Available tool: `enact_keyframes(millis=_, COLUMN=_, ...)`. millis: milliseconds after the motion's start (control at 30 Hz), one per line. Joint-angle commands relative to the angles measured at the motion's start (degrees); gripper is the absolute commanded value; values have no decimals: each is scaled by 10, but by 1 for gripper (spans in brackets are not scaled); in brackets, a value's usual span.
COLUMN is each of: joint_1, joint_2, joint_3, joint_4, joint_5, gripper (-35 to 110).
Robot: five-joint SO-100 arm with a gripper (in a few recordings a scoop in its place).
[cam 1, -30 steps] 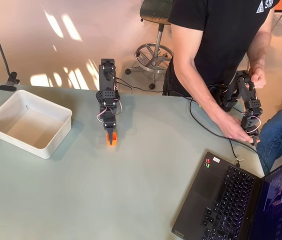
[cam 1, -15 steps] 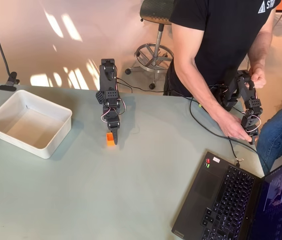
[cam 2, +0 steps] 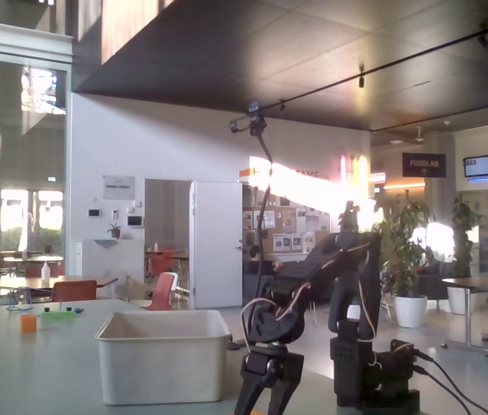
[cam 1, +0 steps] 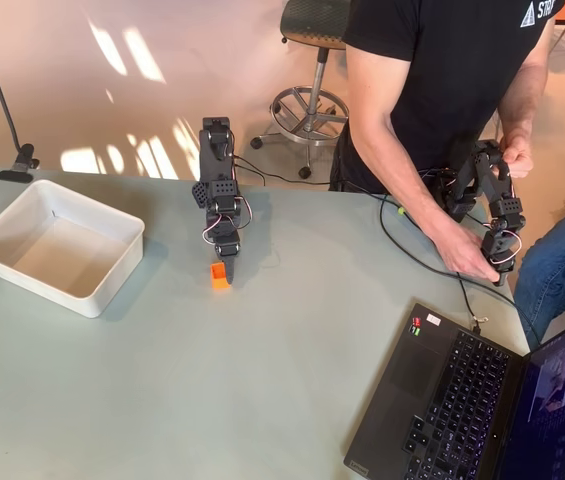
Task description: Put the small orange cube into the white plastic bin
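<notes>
Now, by item:
Gripper: in the overhead view it points down at the table near the far edge, fingers toward the camera side; whether the jaws are parted or closed cannot be told from above, and in the fixed view the tips run off the bottom edge
Small orange cube: on the table, just left of the fingertips in the overhead view, touching or nearly touching them; I cannot tell if it is pinched
White plastic bin: well to the gripper's left in the overhead view, resting on the table; in the fixed view it sits just left of the arm
Laptop: well apart, toward the near right corner
</notes>
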Motion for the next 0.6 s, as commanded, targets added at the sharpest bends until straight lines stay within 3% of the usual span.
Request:
enact_keyframes(millis=0, joint_1=-1, joint_2=4, joint_3=-9, joint_4=30, joint_5=3, gripper=34)
enact_keyframes(millis=233, joint_1=7, joint_2=29, joint_3=-18, joint_4=71, joint_5=0, gripper=34)
enact_keyframes(millis=567, joint_1=41, joint_2=221, joint_3=-18, joint_4=121, joint_5=-4, gripper=34)
